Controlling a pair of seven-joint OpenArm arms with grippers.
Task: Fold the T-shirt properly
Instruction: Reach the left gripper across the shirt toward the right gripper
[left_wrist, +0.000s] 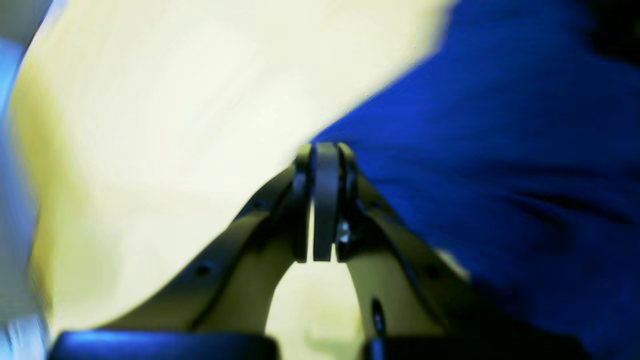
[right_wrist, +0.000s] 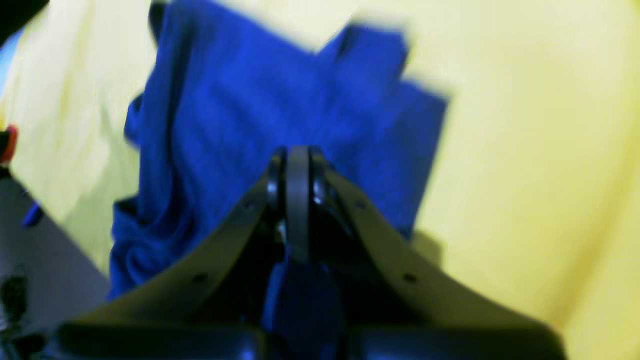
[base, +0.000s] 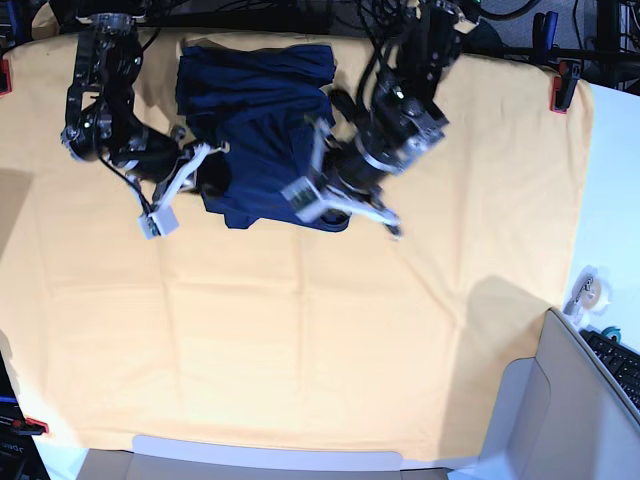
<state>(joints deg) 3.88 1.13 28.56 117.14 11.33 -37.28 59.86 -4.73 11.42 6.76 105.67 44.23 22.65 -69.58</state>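
Left end effector (left_wrist: 326, 150) closed, empty, above T-shirt (base: 255, 140) edge; right end effector (right_wrist: 297, 152) closed over it. Shirt bunched at bench (base: 300, 350) far edge. Flatten creases before next fold.

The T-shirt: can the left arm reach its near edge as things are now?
Probably yes. The left gripper, jaws shut, is moving over the edge of the navy T-shirt, with only bare yellow-orange table cloth beside it. It would need to open first. The picture is blurred, so contact is unclear.
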